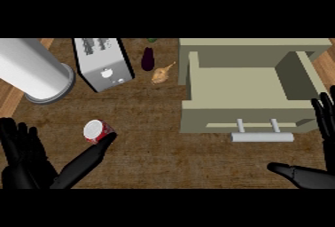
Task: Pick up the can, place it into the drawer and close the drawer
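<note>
The left robot hand (26, 159) lies at about eight o'clock in the head view, its fingers spread straight and relaxed, grasping nothing. Its thumb reaches out toward one o'clock, and the thumb tip appears to touch the lower right edge of the small red can with the white lid (97, 131), though the view leaves it unclear whether there is true contact or only overlap. The can stands on the brown wood-grain surface (163, 155), just beyond the thumb, well apart from the drawer.

The right robot hand (322, 173) shows at about four o'clock, against the right edge; its fingers stand straight upward and its thumb points toward nine o'clock. It too is released and holds nothing.

Between the hands and further up, at about two o'clock, sits the beige box-shaped drawer (242, 84), pulled open, its pale cylindrical bar handle (262, 137) facing the lower edge. Its inside shows no object.

At eleven o'clock stands a silver, two-slot toaster (101, 64), and at ten o'clock a large white cylinder with a grey rim (33, 71), tilted in the view. Near twelve o'clock lie a dark purple aubergine (148, 59) and, just beside it, a pale tan knobbly root (162, 73).
</note>
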You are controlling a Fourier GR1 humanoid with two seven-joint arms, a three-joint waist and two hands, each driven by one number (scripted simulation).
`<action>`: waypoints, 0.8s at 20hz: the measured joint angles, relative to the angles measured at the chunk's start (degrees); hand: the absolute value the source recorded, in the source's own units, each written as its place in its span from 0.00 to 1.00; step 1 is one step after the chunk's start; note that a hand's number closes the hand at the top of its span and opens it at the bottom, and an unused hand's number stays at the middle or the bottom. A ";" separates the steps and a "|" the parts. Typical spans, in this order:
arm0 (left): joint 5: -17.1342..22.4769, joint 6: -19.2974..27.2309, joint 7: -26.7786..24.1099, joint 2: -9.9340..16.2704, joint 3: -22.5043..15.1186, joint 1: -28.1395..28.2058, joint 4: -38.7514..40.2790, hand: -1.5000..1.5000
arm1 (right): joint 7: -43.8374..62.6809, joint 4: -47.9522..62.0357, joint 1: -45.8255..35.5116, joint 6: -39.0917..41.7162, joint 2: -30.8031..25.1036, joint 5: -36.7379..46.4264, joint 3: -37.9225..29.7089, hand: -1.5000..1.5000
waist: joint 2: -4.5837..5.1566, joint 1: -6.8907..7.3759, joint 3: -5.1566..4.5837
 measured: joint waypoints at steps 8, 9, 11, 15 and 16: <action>6.69 4.97 -5.22 0.03 0.36 -2.50 10.50 0.00 | -1.06 -0.90 1.30 0.86 0.46 0.18 -0.58 0.00 | 0.00 -0.01 -0.04; 8.22 5.69 -7.19 0.03 0.02 -1.83 11.64 0.00 | -0.48 -0.85 0.72 0.75 0.30 0.18 -0.75 0.00 | 0.00 0.02 -0.04; 9.78 7.81 -9.12 0.03 -0.66 -3.07 15.25 0.00 | -1.22 -1.47 1.96 1.57 0.36 -0.30 -1.04 0.00 | 0.01 -0.06 -0.05; 16.49 10.77 -16.14 0.02 -1.08 -2.74 20.98 0.00 | -0.31 -3.10 2.65 2.15 0.11 -1.05 -1.85 0.00 | 0.01 -0.07 -0.07; 17.97 10.84 -17.74 0.02 -0.57 -2.48 21.69 0.00 | -0.01 -3.65 2.79 1.87 0.60 -0.44 -1.21 0.00 | -0.01 -0.04 -0.07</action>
